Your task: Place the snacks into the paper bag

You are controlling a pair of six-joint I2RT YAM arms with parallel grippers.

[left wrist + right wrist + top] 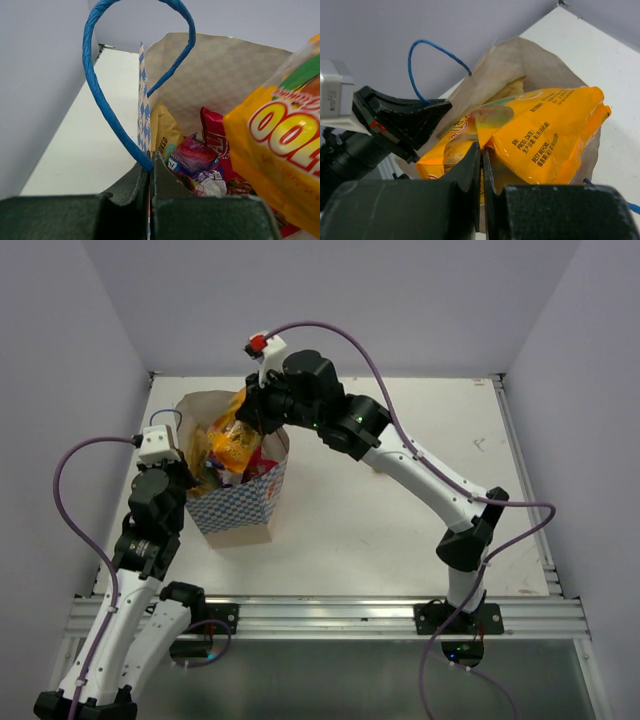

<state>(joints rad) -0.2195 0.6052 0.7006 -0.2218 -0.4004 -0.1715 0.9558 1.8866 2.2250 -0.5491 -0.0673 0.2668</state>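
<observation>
Paper, tan-white with a blue-and-white checkered upper part: the paper bag (238, 510) stands upright on the white table (400, 540), mouth open. The left gripper (150, 175) has its jaws pressed together on the bag's near wall, just where the blue cord handle (102, 105) is rooted; the cord loops up above them. Beyond the jaws, down inside the bag, lie a tan chips bag (165, 132), a small purple packet (192, 157) and a red packet (212, 135).

The right gripper (481, 150) pinches one edge of the yellow-orange pouch (545, 130). The pouch stretches away from those jaws across the bag's mouth, above the other packets and partly above the crumpled rim.

The grey side wall (35, 90) rises left of the left jaws, with white tabletop running between it and the bag.

The tan bag shows "OKED". The pouch reads "BN:", "PROD. DATE/" and "BEST BEFORE/" beside Chinese characters, and large yellow "OO" on its front.
</observation>
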